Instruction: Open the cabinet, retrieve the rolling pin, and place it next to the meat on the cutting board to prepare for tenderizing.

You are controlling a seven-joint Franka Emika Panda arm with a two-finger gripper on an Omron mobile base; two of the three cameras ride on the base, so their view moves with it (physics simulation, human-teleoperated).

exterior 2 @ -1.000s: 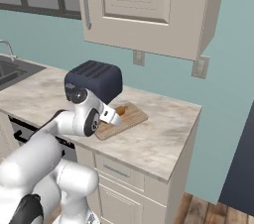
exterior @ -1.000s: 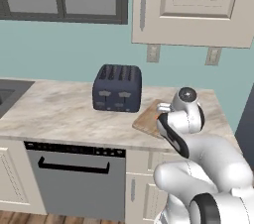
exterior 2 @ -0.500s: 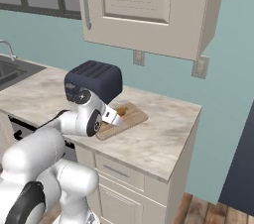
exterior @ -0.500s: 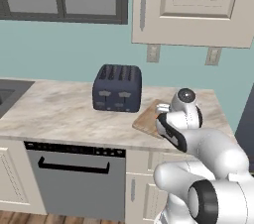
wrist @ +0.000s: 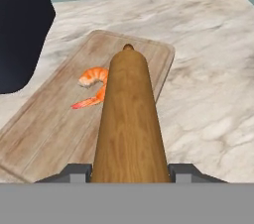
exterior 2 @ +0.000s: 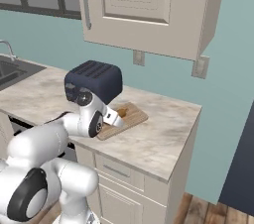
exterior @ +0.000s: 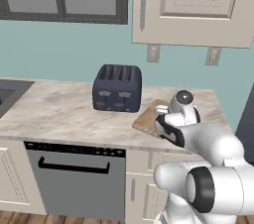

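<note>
My gripper (wrist: 130, 171) is shut on the rolling pin (wrist: 129, 114), an orange-brown wooden cylinder that points away from the hand, its far knob over the cutting board (wrist: 49, 119). The meat (wrist: 94, 86), an orange shrimp, lies on the board just left of the pin. From the base, the gripper (exterior 2: 111, 119) hovers low over the near end of the cutting board (exterior 2: 133, 115), with the pin's tip (exterior 2: 120, 113) showing. In the left base view the gripper (exterior: 166, 129) sits at the board (exterior: 148, 119). The cabinet (exterior: 193, 5) hangs above; its door is shut.
A dark four-slot toaster (exterior: 117, 89) stands on the marble counter (exterior: 54, 114) just left of the board, close to the hand. A sink (exterior 2: 10, 72) lies far left. Bare counter extends to the right of the board up to the counter's end (exterior 2: 191, 134).
The hand has barely moved and still holds the rolling pin over the board. The arm's lower links have shifted a little behind it.
</note>
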